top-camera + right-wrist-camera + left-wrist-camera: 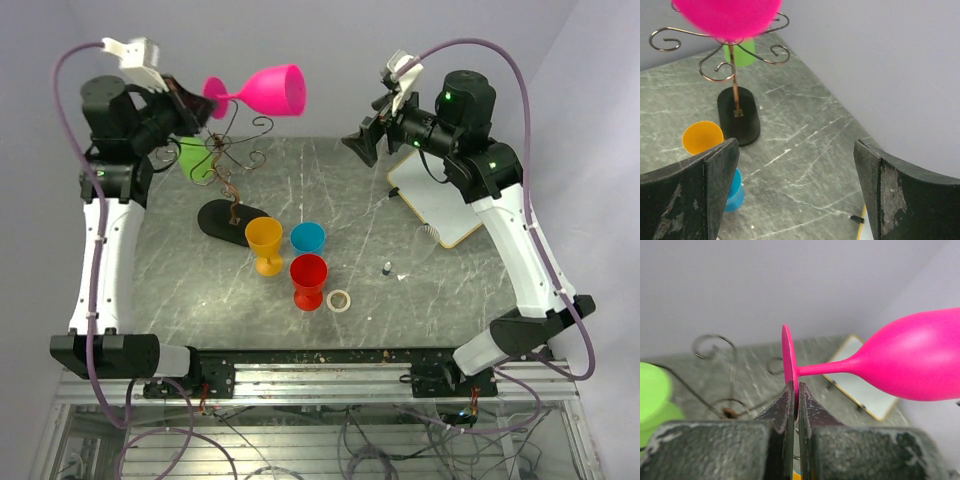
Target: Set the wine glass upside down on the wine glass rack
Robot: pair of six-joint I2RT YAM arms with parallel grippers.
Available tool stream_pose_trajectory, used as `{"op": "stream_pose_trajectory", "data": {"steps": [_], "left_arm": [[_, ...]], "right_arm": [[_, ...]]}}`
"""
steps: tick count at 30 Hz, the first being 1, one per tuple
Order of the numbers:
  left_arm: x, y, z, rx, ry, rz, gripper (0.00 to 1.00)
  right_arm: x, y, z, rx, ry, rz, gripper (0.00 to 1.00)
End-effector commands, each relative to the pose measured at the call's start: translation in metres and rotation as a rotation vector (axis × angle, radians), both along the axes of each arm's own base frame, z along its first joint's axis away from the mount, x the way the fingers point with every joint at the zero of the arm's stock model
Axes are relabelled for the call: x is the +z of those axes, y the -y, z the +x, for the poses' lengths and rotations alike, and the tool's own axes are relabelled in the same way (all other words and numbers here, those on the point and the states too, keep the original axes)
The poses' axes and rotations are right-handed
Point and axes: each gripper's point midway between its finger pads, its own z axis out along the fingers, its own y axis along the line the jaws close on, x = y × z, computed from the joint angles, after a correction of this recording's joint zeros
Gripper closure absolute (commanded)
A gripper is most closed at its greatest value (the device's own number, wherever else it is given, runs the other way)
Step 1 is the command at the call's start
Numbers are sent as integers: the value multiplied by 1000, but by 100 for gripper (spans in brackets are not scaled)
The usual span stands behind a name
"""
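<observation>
Your left gripper (794,391) pinches the glass (900,362) by its foot rim, bowl out sideways, rack (225,218) just below. It seems light, stiff, slippery: hold firm; right gripper (795,150) is spread.

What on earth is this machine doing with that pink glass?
The left gripper pinches the pink wine glass by the edge of its foot and holds it sideways in the air above the wine glass rack. A green glass already seems to hang there. The right gripper is open, holding nothing. Orange, blue and red glasses stand on the table.
</observation>
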Motion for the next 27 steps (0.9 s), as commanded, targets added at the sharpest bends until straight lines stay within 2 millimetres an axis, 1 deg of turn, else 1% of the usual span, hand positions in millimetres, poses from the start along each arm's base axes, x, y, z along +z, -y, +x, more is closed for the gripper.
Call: {"op": "stream_pose_trajectory", "data": {"steps": [1,5,8,11,14,16,19,21,22,27], "left_arm": [[44,-58,6,270,106,114,93],[64,-102,17,480,190,288,93],[84,-127,24,608,248,367,93],[100,-145,34,703,288,434,93],[107,-164,44,793,305,526,93],[112,-173,51,835,329,602,93],[112,-184,61,903,341,730,93],[110,-192,69,936,337,805,93],[108,-182,75,923,346,837,93],[94,-170,101,902,344,1022,93]], "right_arm": [[11,24,-5,-93,65,-36,2],[2,36,-3,-140,73,-80,2],[-10,46,2,-189,78,-126,2],[-26,56,8,-242,79,-179,1],[-42,66,7,-267,68,-219,1],[-48,71,5,-262,57,-234,1],[-56,80,2,-251,17,-230,0],[-57,85,0,-230,0,-208,0],[-57,86,-2,-222,-9,-198,0],[-57,92,-5,-201,-27,-173,1]]}}
